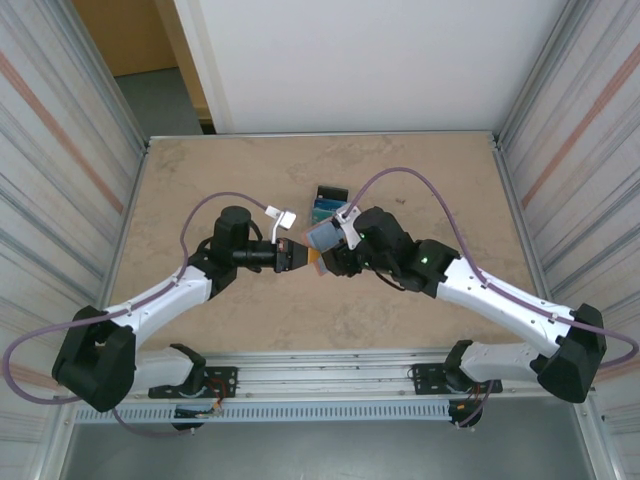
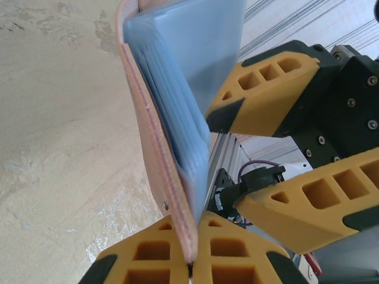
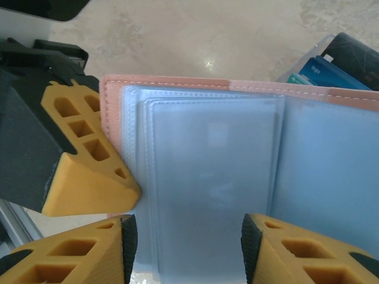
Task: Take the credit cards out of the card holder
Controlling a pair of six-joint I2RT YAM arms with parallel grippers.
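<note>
Left gripper (image 2: 190, 260) clamped shut on one edge of the card holder (image 3: 207, 171), which is spread open above the table (image 3: 207, 35). Right gripper (image 3: 186, 236) open, fingers either side of the holder's clear sleeve. Cards (image 3: 331, 68) stacked on the table just behind the holder.

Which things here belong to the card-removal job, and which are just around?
Job: card holder, pinched by the left gripper; credit cards lying on the table; right gripper, open at the sleeves.
Just there: table; purple cables.
</note>
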